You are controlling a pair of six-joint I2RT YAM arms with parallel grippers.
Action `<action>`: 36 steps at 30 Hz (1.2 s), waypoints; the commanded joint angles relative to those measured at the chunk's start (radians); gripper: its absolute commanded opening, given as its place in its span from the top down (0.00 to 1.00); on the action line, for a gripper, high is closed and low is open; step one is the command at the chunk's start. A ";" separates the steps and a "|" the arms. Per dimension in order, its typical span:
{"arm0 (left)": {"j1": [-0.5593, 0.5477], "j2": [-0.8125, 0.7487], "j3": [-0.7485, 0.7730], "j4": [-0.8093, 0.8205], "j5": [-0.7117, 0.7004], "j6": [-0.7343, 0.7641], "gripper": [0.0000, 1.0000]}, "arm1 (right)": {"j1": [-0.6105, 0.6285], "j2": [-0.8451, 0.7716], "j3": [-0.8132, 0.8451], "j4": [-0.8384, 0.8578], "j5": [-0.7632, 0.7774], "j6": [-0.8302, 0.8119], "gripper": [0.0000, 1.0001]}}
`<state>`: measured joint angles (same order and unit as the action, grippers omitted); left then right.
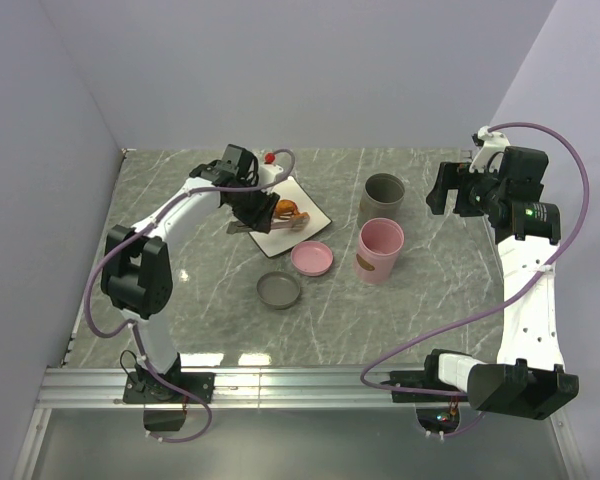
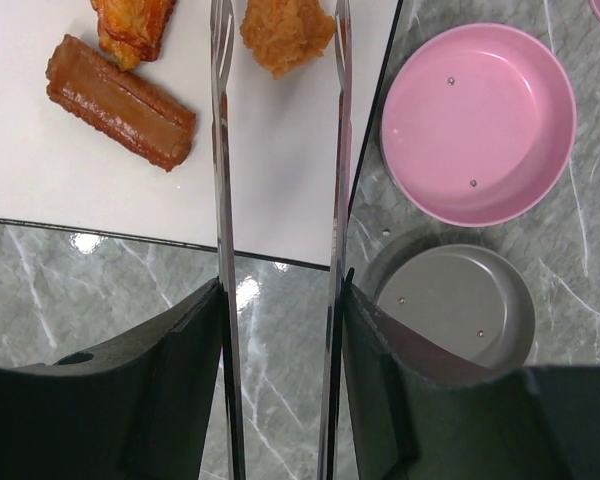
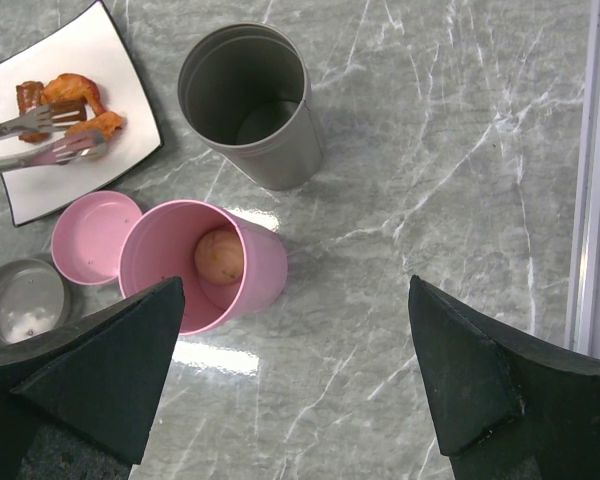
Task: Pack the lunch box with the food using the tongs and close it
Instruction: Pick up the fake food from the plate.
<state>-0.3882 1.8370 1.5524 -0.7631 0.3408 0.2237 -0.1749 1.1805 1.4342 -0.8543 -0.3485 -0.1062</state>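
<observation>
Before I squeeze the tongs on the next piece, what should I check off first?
1. Grip of left claw on tongs: ok.
2. The fried nugget lies between the tong arms, on the plate: ok.
3. Tong tips touching the nugget: cannot tell.
4. Target pink cup upright, open, ball inside: ok.
5. Idle right claw open, away from the plate: ok.
6. Both pink lid and grey lid off, beside the plate: ok.

Table (image 1: 450, 290) — plate (image 1: 278, 241), pink cup (image 1: 380, 250), grey cup (image 1: 383, 197), pink lid (image 1: 311, 258), grey lid (image 1: 279, 290).
</observation>
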 commanded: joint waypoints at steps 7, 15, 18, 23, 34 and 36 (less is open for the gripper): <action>-0.017 0.001 0.046 0.018 -0.023 0.016 0.50 | -0.008 -0.004 0.000 0.012 0.006 -0.013 0.00; -0.017 -0.048 0.064 -0.001 -0.014 0.002 0.62 | -0.006 -0.005 0.002 0.012 0.003 -0.010 0.00; -0.018 -0.070 0.070 -0.011 -0.019 0.002 0.63 | -0.006 -0.004 0.005 0.011 -0.001 -0.010 0.00; -0.018 -0.100 0.093 -0.033 -0.017 -0.004 0.67 | -0.006 -0.004 0.014 0.006 -0.003 -0.009 0.00; -0.023 -0.137 0.221 -0.047 0.049 -0.027 0.75 | -0.008 -0.005 0.015 0.009 -0.010 -0.006 0.00; -0.032 -0.143 0.265 -0.038 0.066 -0.040 0.75 | -0.008 -0.004 0.015 0.009 -0.012 -0.003 0.00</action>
<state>-0.4030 1.7657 1.7283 -0.8360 0.3408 0.2115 -0.1749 1.1805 1.4342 -0.8543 -0.3534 -0.1093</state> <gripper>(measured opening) 0.423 0.996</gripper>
